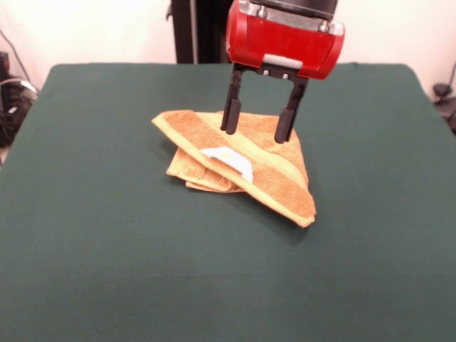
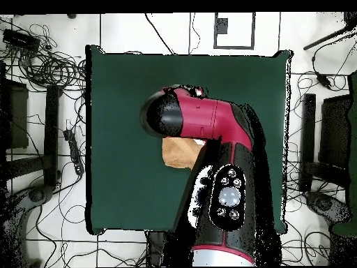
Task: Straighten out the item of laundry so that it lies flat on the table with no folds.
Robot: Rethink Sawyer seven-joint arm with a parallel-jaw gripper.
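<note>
On the table (image 1: 107, 249), towel (image 1: 278, 187) lies folded.

Behind my work place I see a plain white wall (image 1: 107, 28). The floor (image 2: 42, 237) is pale, with many black cables (image 2: 42, 63) (tangled ones) on both sides.
</note>
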